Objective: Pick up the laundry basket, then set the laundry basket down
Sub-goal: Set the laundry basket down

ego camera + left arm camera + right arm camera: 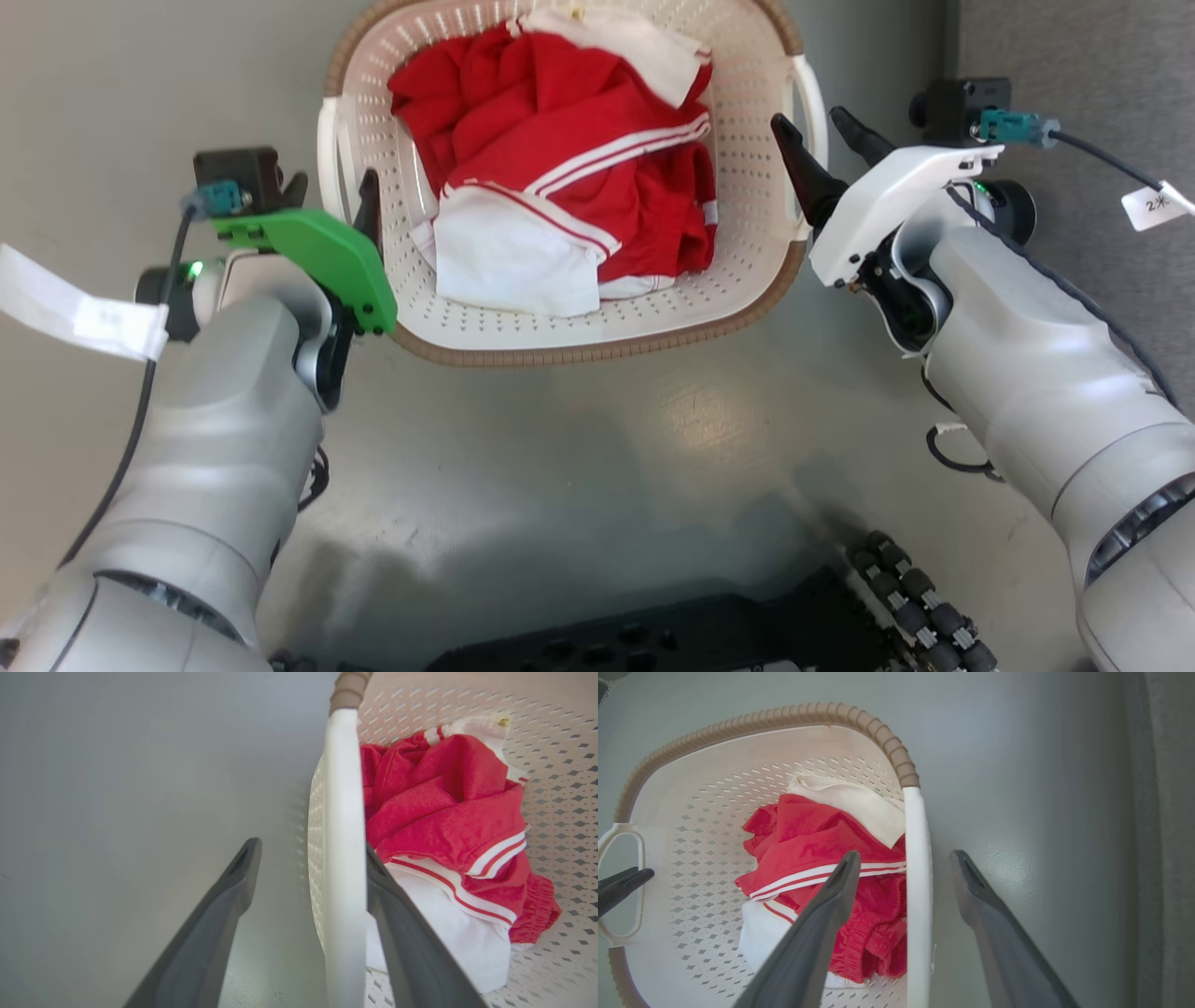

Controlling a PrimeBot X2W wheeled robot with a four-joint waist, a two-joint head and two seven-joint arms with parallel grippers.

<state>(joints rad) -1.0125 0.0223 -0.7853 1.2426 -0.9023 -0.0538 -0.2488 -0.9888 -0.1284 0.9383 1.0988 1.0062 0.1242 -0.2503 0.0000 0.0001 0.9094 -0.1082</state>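
Left gripper (334, 191) and right gripper (810, 121), fingers open, straddle the basket's (560, 355) handles (817, 98) — grasp, lift and set-down apparently all done.

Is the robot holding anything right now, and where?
Nothing: the left gripper and right gripper stand open, each straddling a white side handle of the laundry basket.

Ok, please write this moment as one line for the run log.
laundry basket: on floor, red and white clothes inside | left gripper: open, astride left handle | right gripper: open, astride right handle
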